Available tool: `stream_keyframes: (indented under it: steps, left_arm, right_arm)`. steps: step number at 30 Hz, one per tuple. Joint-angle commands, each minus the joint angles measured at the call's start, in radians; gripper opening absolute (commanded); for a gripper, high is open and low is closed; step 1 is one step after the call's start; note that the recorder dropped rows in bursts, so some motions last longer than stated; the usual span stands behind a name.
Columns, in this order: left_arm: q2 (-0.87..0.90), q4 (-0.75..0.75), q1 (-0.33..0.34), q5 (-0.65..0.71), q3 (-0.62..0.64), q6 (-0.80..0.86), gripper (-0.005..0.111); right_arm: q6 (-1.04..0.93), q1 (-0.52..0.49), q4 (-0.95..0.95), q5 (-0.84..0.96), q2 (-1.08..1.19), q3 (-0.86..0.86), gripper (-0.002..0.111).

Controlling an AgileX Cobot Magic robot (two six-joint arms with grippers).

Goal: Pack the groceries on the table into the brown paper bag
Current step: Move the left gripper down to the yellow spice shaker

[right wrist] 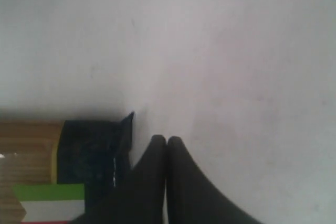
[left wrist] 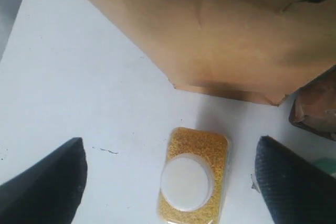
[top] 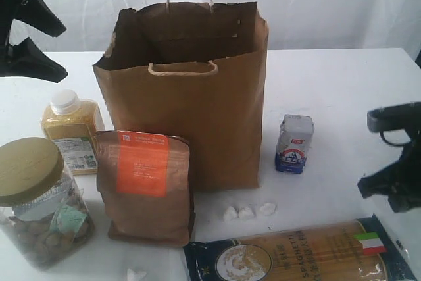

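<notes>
Jaws of left gripper (top: 64,51) spread — upper left, above yellow bottle (top: 72,129); right gripper (right wrist: 167,141) pressed together beside spaghetti pack (top: 296,258).

big brown paper bag (top: 191,103) standing open on the white table (top: 342,83), yellow white-capped bottle (top: 72,129) and olive-lidded jar (top: 39,202) off to its left, brown pouch with orange label (top: 146,185) upright just in front, little blue-white carton (top: 294,143) to its right, spaghetti pack (top: 302,255) lying along the near edge, few white scraps (top: 247,212) between
</notes>
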Motion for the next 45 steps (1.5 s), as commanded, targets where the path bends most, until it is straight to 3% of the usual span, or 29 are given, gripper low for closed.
stream_keyframes:
  steps: [1, 3, 8, 19, 29, 45]
  left_arm:
    - [0.047, -0.193, -0.001, -0.003, -0.006, -0.001, 0.087]
    - [0.091, -0.279, -0.001, -0.003, -0.006, -0.001, 0.087]
    - [0.125, 0.025, -0.001, 0.042, -0.006, 0.041, 0.087]
    - [0.2, -0.098, -0.001, 0.031, -0.004, 0.103, 0.087]
    - [0.235, 0.061, -0.001, 0.023, -0.004, 0.159, 0.087]
    - [0.304, 0.062, -0.001, 0.0, 0.001, 0.157, 0.086]
  right_arm:
    - [0.011, -0.008, 0.071, -0.108, -0.003, 0.123, 0.0]
    - [-0.007, -0.008, 0.091, -0.114, -0.003, 0.123, 0.0]
    - [-0.038, -0.008, 0.091, -0.017, -0.016, 0.123, 0.0]
    - [-0.041, -0.008, 0.091, 0.015, -0.248, 0.123, 0.0]
    - [-0.041, -0.008, 0.12, 0.028, -0.31, 0.124, 0.0]
    - [-0.041, -0.008, 0.138, 0.081, -0.31, 0.124, 0.0]
